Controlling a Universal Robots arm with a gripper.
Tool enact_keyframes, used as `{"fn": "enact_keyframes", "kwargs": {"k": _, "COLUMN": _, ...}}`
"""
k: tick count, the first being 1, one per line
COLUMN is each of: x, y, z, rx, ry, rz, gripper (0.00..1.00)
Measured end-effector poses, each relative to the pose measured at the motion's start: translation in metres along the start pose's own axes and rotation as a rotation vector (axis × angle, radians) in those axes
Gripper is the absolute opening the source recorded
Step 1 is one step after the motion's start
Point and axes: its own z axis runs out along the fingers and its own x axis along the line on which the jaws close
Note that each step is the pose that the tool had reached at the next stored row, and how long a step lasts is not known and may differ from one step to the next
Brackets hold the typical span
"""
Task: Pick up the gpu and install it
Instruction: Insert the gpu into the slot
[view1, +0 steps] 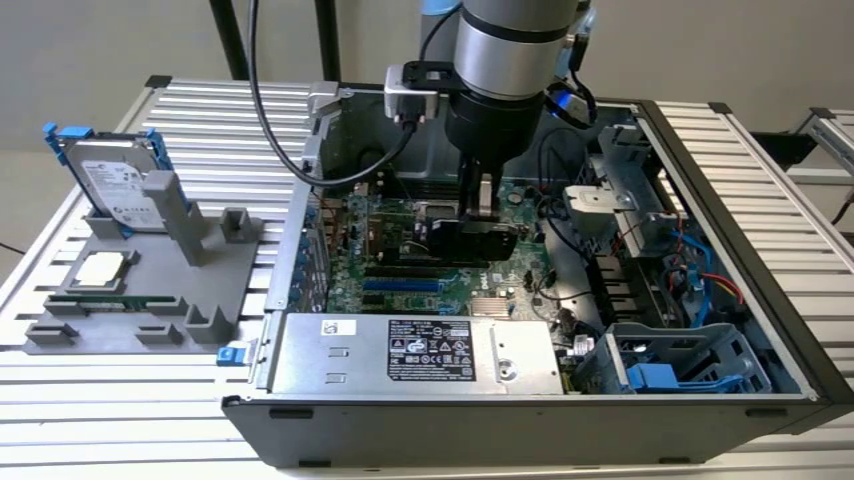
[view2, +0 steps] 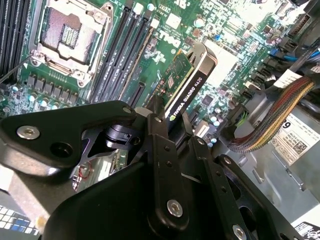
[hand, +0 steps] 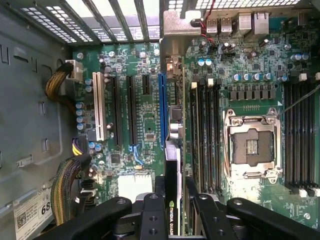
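Inside an open computer case (view1: 694, 330) on a slatted metal table (view1: 160, 400), the gripper (view1: 478, 205) holds the gpu (view1: 467, 243) on edge above the motherboard (view1: 387, 262), its jaws clamped on the card's two flat faces. In the exterior view the arm reaches straight down into the middle of the case, with the power supply (view1: 414, 355) at the near side and a drive cage (view1: 681, 365) toward the exterior view's right.

In the second wrist view the gpu (view2: 187, 92) stands out from between the fingers (view2: 165, 145) with its dark face and green board edge both showing, over the expansion slots beside the empty CPU socket (view2: 70, 37). The first wrist view looks along the card's thin edge (hand: 172, 200), which runs just beside the blue slot (hand: 162, 110), between it and the memory slots (hand: 205, 135); whether the card's connector edge is touching a slot cannot be told.

Judged from these views, the step in hand is seating the card. Doing it well would mean keeping the card upright and parallel to its slot, lining the connector edge along the slot's full length, and matching the bracket end to the opening in the case's rear wall (hand: 125, 15) before pressing evenly, since a tilted card could catch on the slot's lip.

At the exterior view's left, a grey fixture (view1: 147, 290) holds a hard drive (view1: 114, 180), a processor (view1: 100, 270) and a RAM stick (view1: 114, 300), well apart from the case.
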Motion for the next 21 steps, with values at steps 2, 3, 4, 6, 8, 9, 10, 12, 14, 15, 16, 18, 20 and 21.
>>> {"fn": "enact_keyframes", "kwargs": {"k": 2, "x": 0.0, "y": 0.0, "z": 0.0011, "rx": 0.0, "ry": 0.0001, "rz": 0.0, "gripper": 0.0}}
{"fn": "enact_keyframes", "kwargs": {"k": 3, "x": 0.0, "y": 0.0, "z": 0.0017, "rx": 0.0, "ry": 0.0001, "rz": 0.0, "gripper": 0.0}}
{"fn": "enact_keyframes", "kwargs": {"k": 4, "x": 0.0, "y": 0.0, "z": 0.0023, "rx": 0.0, "ry": 0.0003, "rz": 0.0, "gripper": 0.0}}
{"fn": "enact_keyframes", "kwargs": {"k": 6, "x": 0.0, "y": -0.0002, "z": 0.0035, "rx": 0.0001, "ry": 0.0006, "rz": 0.0, "gripper": 0.0}}
{"fn": "enact_keyframes", "kwargs": {"k": 8, "x": 0.0, "y": -0.0002, "z": 0.0046, "rx": 0.0001, "ry": 0.0011, "rz": 0.0, "gripper": 0.0}}
{"fn": "enact_keyframes", "kwargs": {"k": 9, "x": 0.0, "y": -0.0001, "z": 0.0051, "rx": 0.0001, "ry": 0.0012, "rz": 0.0, "gripper": 0.0}}
{"fn": "enact_keyframes", "kwargs": {"k": 10, "x": 0.0, "y": -0.0001, "z": 0.0057, "rx": 0.0001, "ry": 0.0012, "rz": 0.0, "gripper": 0.0}}
{"fn": "enact_keyframes", "kwargs": {"k": 12, "x": 0.0, "y": -0.0001, "z": 0.0068, "rx": 0.0001, "ry": 0.0015, "rz": 0.0, "gripper": 0.0}}
{"fn": "enact_keyframes", "kwargs": {"k": 14, "x": 0.0, "y": -0.0001, "z": 0.0083, "rx": 0.0001, "ry": 0.0015, "rz": 0.0, "gripper": 0.0}}
{"fn": "enact_keyframes", "kwargs": {"k": 15, "x": 0.0, "y": -0.0001, "z": 0.0085, "rx": 0.0, "ry": 0.0017, "rz": 0.0, "gripper": 0.0}}
{"fn": "enact_keyframes", "kwargs": {"k": 16, "x": 0.0, "y": -0.0001, "z": 0.0085, "rx": 0.0001, "ry": 0.0017, "rz": 0.0, "gripper": 0.0}}
{"fn": "enact_keyframes", "kwargs": {"k": 18, "x": 0.0, "y": -0.0001, "z": 0.0086, "rx": 0.0001, "ry": 0.0016, "rz": 0.0, "gripper": 0.0}}
{"fn": "enact_keyframes", "kwargs": {"k": 20, "x": 0.0, "y": -0.0001, "z": 0.0087, "rx": 0.0004, "ry": 0.0014, "rz": 0.0, "gripper": 0.0}}
{"fn": "enact_keyframes", "kwargs": {"k": 21, "x": 0.0, "y": -0.0001, "z": 0.0087, "rx": 0.0004, "ry": 0.0014, "rz": 0.0, "gripper": 0.0}}
